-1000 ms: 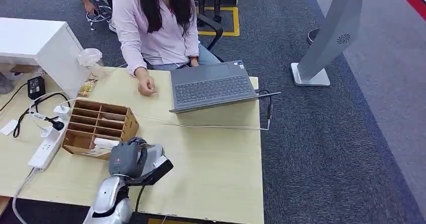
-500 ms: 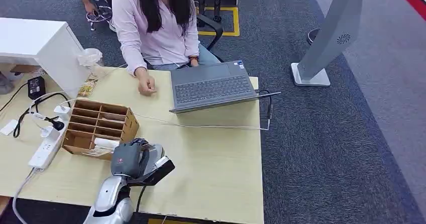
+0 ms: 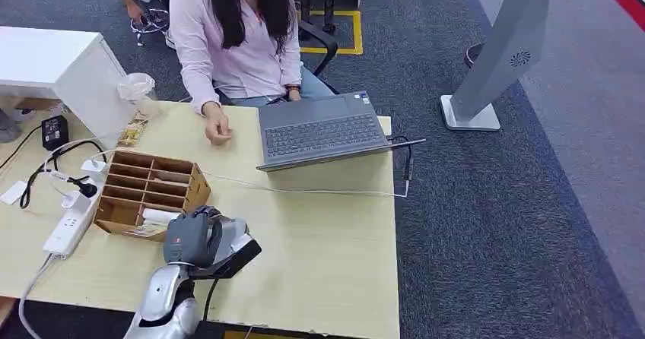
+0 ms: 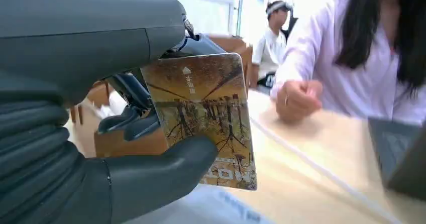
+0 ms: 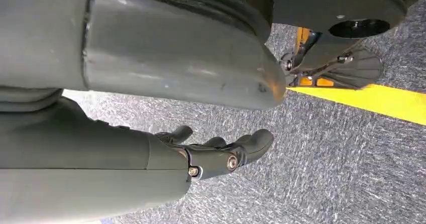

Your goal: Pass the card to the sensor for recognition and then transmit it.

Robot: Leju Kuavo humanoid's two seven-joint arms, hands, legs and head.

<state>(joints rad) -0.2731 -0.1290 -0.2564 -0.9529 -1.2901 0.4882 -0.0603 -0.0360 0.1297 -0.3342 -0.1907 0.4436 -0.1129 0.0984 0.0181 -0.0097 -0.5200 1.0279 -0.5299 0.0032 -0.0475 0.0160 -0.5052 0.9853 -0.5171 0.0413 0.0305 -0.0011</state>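
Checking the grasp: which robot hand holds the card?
The left hand: its thumb presses the card. The right hand hangs empty over carpet.

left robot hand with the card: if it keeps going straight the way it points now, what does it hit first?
Probably the wooden organizer box: the left robot hand, gripping the card, points toward it across the table. Depth is unclear; the person's hand lies farther along.

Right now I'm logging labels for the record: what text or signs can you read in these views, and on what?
Card held by the left hand: a white arrow and small characters near its top edge, larger letters near its bottom edge, all too blurred to read.
Left hand's back: a small red mark, unreadable.
Laptop: corner sticker and key legends too small.
Grey stand: a round emblem, no words.
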